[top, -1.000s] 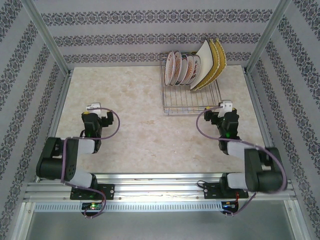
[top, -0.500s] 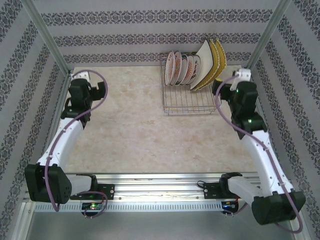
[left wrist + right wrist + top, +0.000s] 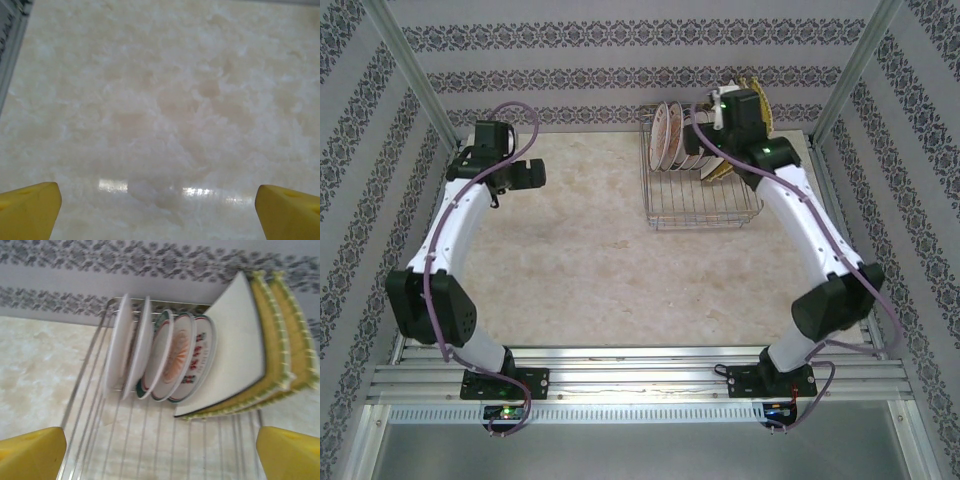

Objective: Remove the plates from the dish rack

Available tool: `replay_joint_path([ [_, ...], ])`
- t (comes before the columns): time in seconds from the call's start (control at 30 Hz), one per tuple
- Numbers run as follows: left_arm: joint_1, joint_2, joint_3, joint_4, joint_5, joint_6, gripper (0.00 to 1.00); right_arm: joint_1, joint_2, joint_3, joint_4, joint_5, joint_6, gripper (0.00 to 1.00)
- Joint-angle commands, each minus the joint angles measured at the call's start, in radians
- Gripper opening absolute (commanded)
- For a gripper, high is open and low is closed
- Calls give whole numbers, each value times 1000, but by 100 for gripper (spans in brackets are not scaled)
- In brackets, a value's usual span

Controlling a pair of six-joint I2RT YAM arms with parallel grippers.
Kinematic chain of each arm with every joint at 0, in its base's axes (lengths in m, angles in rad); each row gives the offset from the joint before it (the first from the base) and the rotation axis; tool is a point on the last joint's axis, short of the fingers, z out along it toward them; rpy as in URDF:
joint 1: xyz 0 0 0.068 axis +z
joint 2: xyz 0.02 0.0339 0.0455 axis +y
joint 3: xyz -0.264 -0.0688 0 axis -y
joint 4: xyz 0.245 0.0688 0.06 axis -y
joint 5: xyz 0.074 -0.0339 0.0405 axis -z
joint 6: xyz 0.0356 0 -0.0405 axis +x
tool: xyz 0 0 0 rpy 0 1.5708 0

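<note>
The dish rack [image 3: 702,206] stands at the table's far right, seen closer as silver wires [image 3: 125,440]. Several round plates [image 3: 670,138] with red-orange patterns [image 3: 172,357] stand upright in its slots. Beside them lean a plain white square plate [image 3: 232,350] and yellow grid-patterned square plates [image 3: 280,340]. My right gripper [image 3: 732,118] hovers above the rack's back, open [image 3: 160,455], its yellow fingertips [image 3: 30,452] wide apart with nothing between them. My left gripper [image 3: 518,175] hangs open over bare table at the far left [image 3: 160,210].
The marble-look tabletop [image 3: 580,250] spreads left and in front of the rack. Patterned walls and metal frame posts [image 3: 415,75] close in the back and sides. A table edge strip [image 3: 10,45] runs at the left wrist view's upper left.
Both arms have unfolded from near their bases and stretched far forward. The right gripper swung over the rack's plates; the left moved to the far left corner. Both stayed open.
</note>
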Motion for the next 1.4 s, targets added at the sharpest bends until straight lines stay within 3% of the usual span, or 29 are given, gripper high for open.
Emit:
replay_joint_path([
  [0.0,-9,52,53,-146,32,-15,100,38,104,132,-45,43,2,98],
  [0.5,-8,108,21,-76,38,-10,100,89,693,884,-318,-8,115,95],
  [0.8,-8,149,43,-73,50,5,100,81,782,915,-279,7,164,80],
  [1.37,-8,123,37,-82,40,9,100,82,894,975,-200,121,218,72],
])
